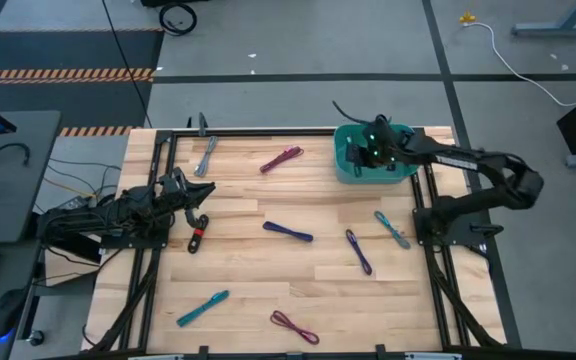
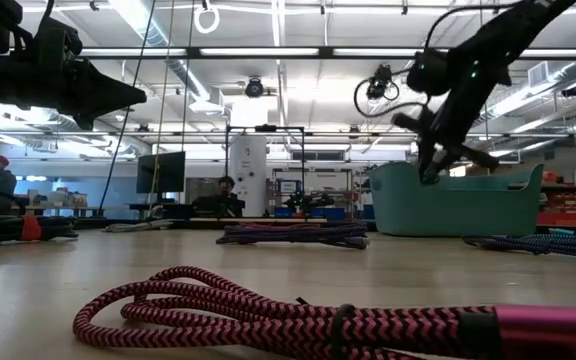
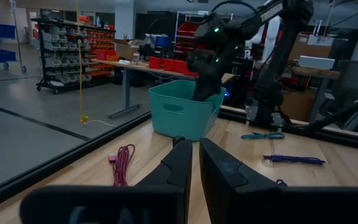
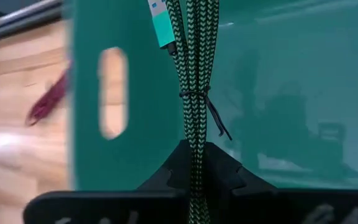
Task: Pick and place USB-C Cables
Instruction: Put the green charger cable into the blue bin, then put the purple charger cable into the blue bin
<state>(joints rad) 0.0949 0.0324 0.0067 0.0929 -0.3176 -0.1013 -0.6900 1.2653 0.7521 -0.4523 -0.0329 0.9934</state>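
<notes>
My right gripper [image 4: 196, 167] is over the teal bin [image 1: 346, 165] near the table's far right corner, shut on a green braided cable bundle [image 4: 194, 93] with a teal plug, inside the bin's walls [image 4: 278, 93]. In the low view the right gripper [image 2: 430, 168] points down at the bin's rim [image 2: 458, 205]. My left gripper [image 1: 196, 203] waits shut at the table's left side, beside a black cable with a red band [image 1: 197, 237]. Lying flat on the table are a grey cable [image 1: 206, 155], two magenta ones [image 1: 281, 159] [image 1: 295, 326], two purple ones [image 1: 288, 232] [image 1: 358, 250] and two teal ones [image 1: 392, 229] [image 1: 203, 308]. My right gripper pinches the green cable bundle between its two fingers at the strands [image 4: 196, 155] beside the black tie, coming from above and pointing down into the bin. The fingers grip across the bundle. It sticks out crosswise from them, plug end toward the far side, in front of the bin's inner wall.
Black frame rails run along the table's far, left and right edges [image 1: 268, 131]. The right arm's base [image 1: 448, 225] stands at the right edge, close to the teal cable. The left arm's base and wiring [image 1: 98, 220] fill the left edge. Bare wood lies in the middle [image 1: 258, 280].
</notes>
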